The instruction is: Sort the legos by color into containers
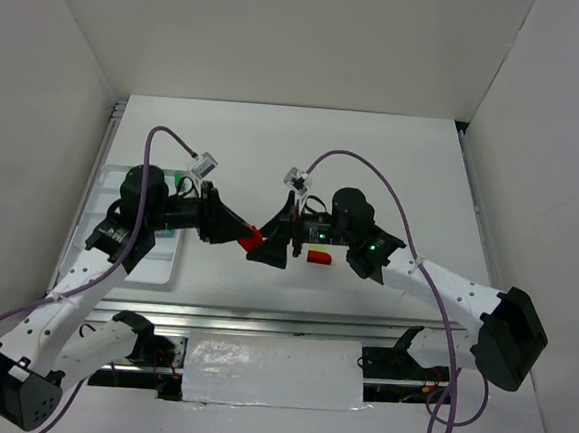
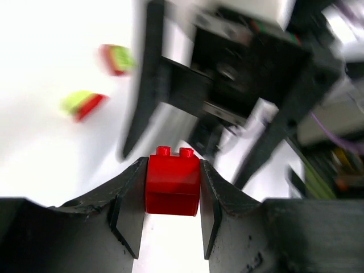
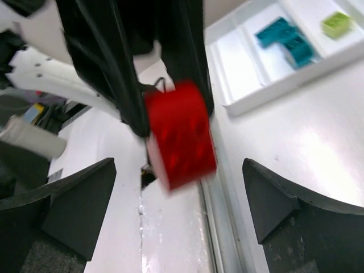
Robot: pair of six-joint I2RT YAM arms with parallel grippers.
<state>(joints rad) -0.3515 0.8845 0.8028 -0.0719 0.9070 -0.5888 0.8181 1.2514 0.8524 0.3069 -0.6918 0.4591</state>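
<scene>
My left gripper (image 1: 251, 239) is shut on a red lego (image 2: 172, 182), held by its sides above the table; the lego also shows in the top view (image 1: 254, 240) and in the right wrist view (image 3: 181, 133). My right gripper (image 1: 276, 234) is open and empty, with its fingers (image 3: 74, 199) spread wide on either side of that held lego and apart from it. A second red lego (image 1: 318, 258) lies on the table under the right wrist. The white tray (image 1: 150, 271) lies at the left, mostly hidden by the left arm. Teal legos (image 3: 284, 40) and a lime one (image 3: 336, 24) lie in separate compartments.
Two pairs of bricks, each a lime one beside a red one (image 2: 116, 58) (image 2: 82, 104), lie on the table beyond the left gripper. A green brick (image 1: 184, 181) shows beside the left arm over the tray. White walls enclose the table on three sides. A metal rail (image 1: 261, 320) runs along the near edge.
</scene>
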